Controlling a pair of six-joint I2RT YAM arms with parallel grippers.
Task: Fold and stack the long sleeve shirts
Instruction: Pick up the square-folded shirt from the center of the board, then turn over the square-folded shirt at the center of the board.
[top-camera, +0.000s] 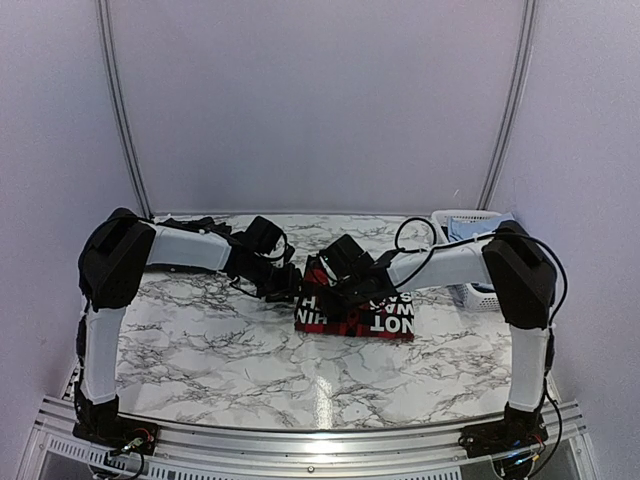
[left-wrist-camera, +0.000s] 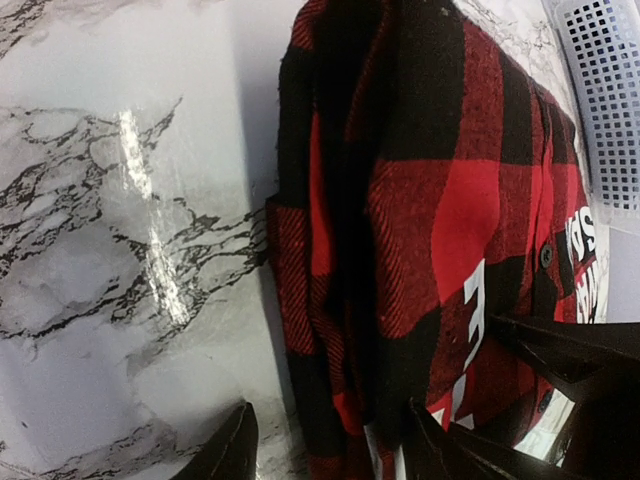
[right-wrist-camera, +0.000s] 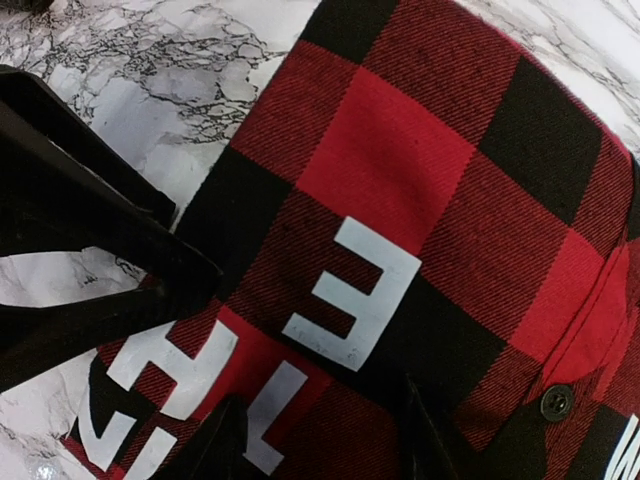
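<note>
Left gripper (left-wrist-camera: 330, 440): jaws are held partway apart, astride the left edge of the plaid shirt (left-wrist-camera: 450, 200); nothing is clamped.
Shirt position: folded, mid-table, lettering up.
Right gripper (right-wrist-camera: 320, 430): jaws parted over the lettering; nothing gripped.
Step advice: all edge layers should be pinched together.
Room: dark garment at back left; bare table (top-camera: 250, 350) nearside; basket (top-camera: 468, 218) close rightward.

White tubular links (top-camera: 190, 247), bulky black joint housings (top-camera: 115, 262), looping black cables (top-camera: 415, 232), black left end effector (left-wrist-camera: 332, 442), right end effector (right-wrist-camera: 320, 440).
</note>
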